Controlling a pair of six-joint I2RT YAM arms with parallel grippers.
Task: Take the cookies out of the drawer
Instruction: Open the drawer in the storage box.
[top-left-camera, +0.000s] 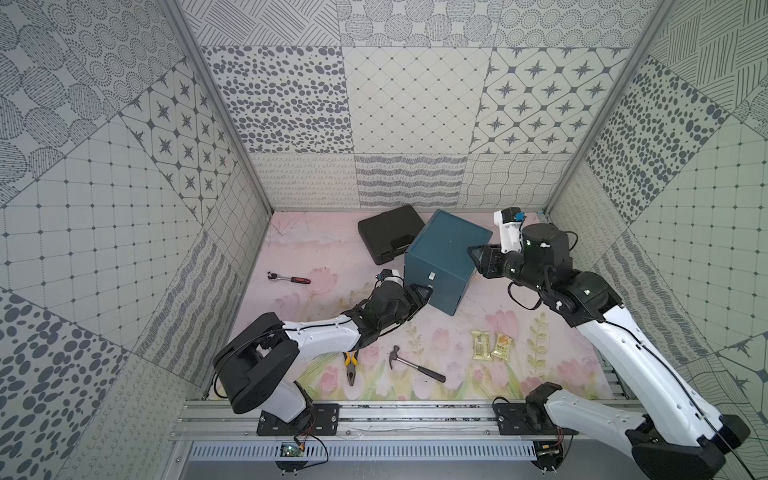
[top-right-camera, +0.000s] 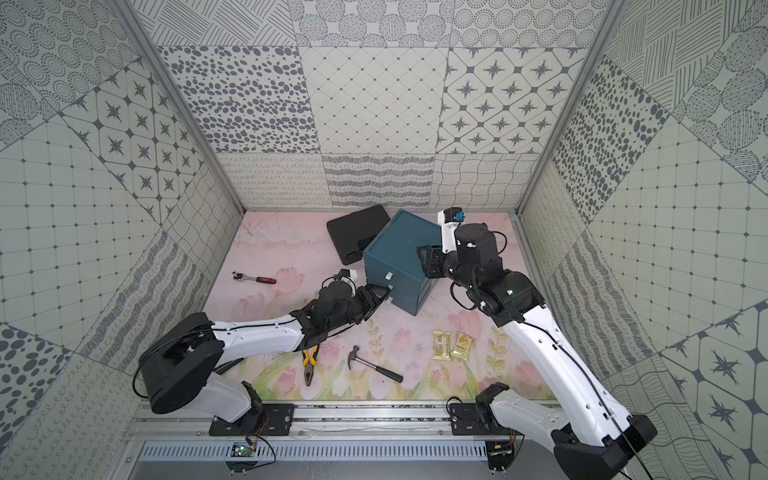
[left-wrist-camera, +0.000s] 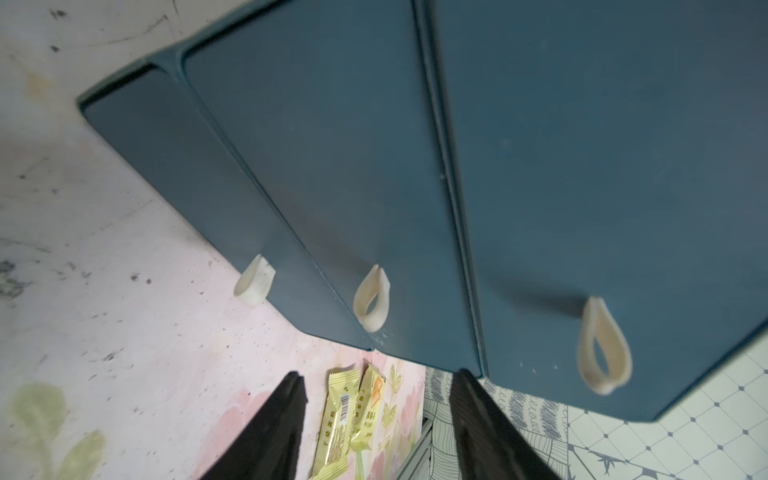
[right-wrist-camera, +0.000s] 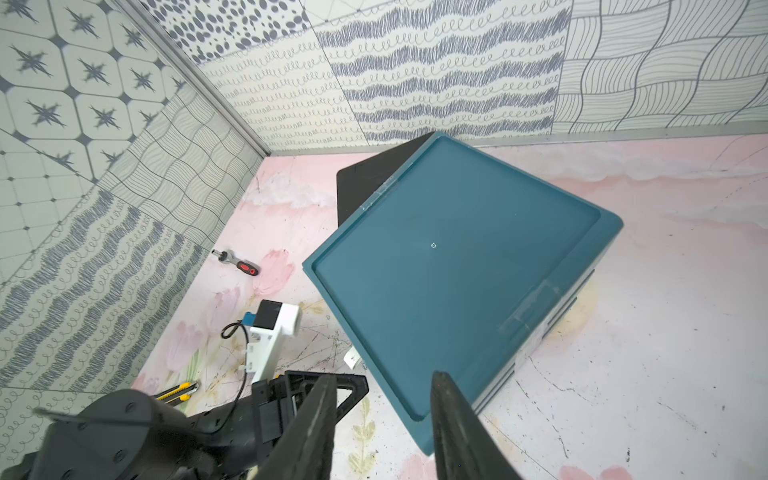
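Quick headcount: two cookies (top-left-camera: 481, 348), both yellowish-tan packets. One teal cabinet (top-left-camera: 440, 249) with three drawers (left-wrist-camera: 332, 166), each with one white loop pull (left-wrist-camera: 372, 298), so three pulls. One black case (top-left-camera: 388, 232), one hammer (top-left-camera: 415, 365), one pair of yellow-handled pliers (top-left-camera: 351, 368), one red-handled ratchet (top-left-camera: 289, 278). Two hands: left hand (left-wrist-camera: 379, 374), right hand (right-wrist-camera: 384, 375).

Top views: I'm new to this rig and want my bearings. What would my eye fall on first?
The teal drawer cabinet stands skewed at the back of the floral table, with the left gripper at its front and the right gripper above its top, both open. Nearer the front, two beige-wrapped cookies lie side by side on the table, with a hammer and yellow-handled pliers toward the left arm.
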